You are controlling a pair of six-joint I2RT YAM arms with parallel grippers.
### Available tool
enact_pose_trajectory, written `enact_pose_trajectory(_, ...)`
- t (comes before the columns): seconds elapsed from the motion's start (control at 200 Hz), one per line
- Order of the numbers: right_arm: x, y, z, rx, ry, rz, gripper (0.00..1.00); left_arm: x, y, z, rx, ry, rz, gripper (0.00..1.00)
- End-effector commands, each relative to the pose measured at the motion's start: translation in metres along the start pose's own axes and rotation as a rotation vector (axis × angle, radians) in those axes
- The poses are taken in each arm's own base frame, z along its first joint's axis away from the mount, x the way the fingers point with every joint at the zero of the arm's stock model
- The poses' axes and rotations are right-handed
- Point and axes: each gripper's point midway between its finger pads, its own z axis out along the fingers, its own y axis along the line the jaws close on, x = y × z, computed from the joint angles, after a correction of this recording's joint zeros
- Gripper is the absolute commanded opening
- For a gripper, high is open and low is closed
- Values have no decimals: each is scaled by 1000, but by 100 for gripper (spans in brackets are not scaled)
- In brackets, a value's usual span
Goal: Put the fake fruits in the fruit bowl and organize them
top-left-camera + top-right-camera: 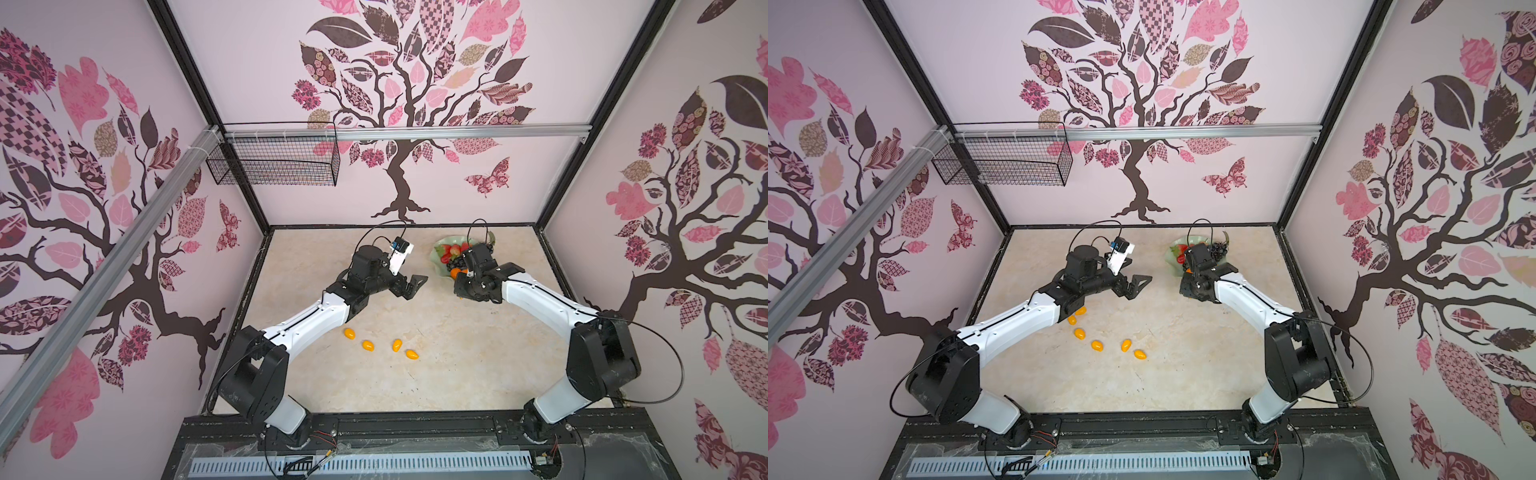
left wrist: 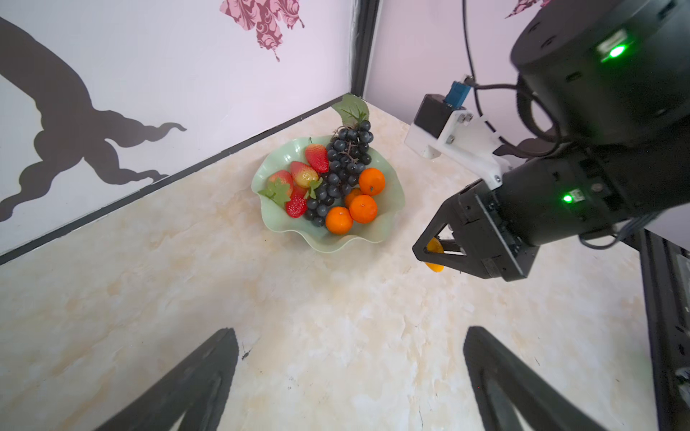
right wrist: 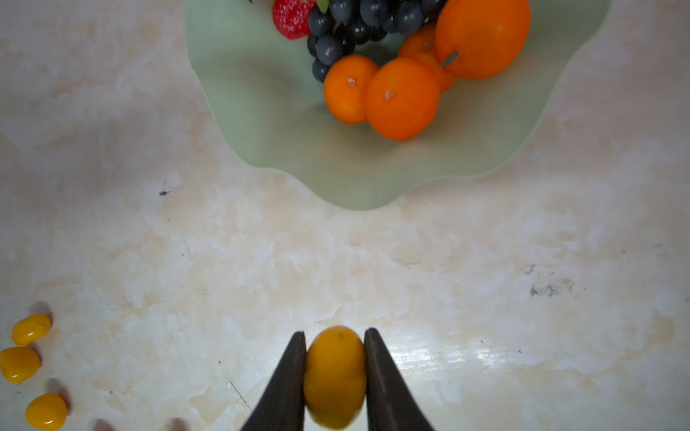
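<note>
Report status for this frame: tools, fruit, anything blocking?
Right tool shut on kumquat, short of fruit bowl. Left tool open, empty. Six loose kumquats on table. Nothing blocking path to bowl.

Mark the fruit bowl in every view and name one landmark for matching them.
Top view: fruit bowl at the table's far end, right of centre, partly behind the right arm.
Top view: same place, again partly behind that arm.
Left wrist: bowl in full view near the corner post.
Right wrist: bowl beyond the held kumquat, partly cropped.
Shared landmark: the grape bunch in it.
</note>
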Motion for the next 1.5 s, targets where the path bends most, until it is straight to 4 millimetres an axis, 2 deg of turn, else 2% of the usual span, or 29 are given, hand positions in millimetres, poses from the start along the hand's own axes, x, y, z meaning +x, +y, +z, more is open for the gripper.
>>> enact_pose_trajectory(0.0, -25, 4, -3, -38, -59, 0, 26, -25, 13, 13, -66, -79, -13, 99)
enact_pose_trajectory(0.14, -44, 5, 3, -34, -101, -16, 26, -23, 18, 27, -79, -97, -35, 99)
enact_pose_trajectory(0.29, -58, 4, 17, -13, -85, -35, 26, -7, 32, 35, -149, -57, -55, 99)
enact_pose_trajectory(0.5, -69, 11, 48, -29, -24, -64, 26, 6, 41, 46, -182, -22, -159, 99)
enact_pose_trajectory(0.73, -80, 16, 77, -16, 28, -155, 26, 17, 41, 55, -172, 51, -287, 98)
enact_pose_trajectory(0.95, -79, 23, 103, -41, 91, -181, 26, 14, 42, 57, -136, 50, -422, 99)
enact_pose_trajectory(1.09, -74, 26, 117, -57, 127, -173, 26, 8, 50, 58, -52, 29, -636, 99)
enact_pose_trajectory(1.175, -73, 27, 122, -62, 135, -168, 27, 7, 57, 58, -20, 16, -707, 99)
enact_pose_trajectory(1.341, -70, 24, 132, -44, 153, -171, 28, -3, 58, 56, 15, -22, -723, 99)
enact_pose_trajectory(1.496, -69, 23, 135, -44, 161, -168, 35, -5, 56, 55, 20, -26, -723, 99)
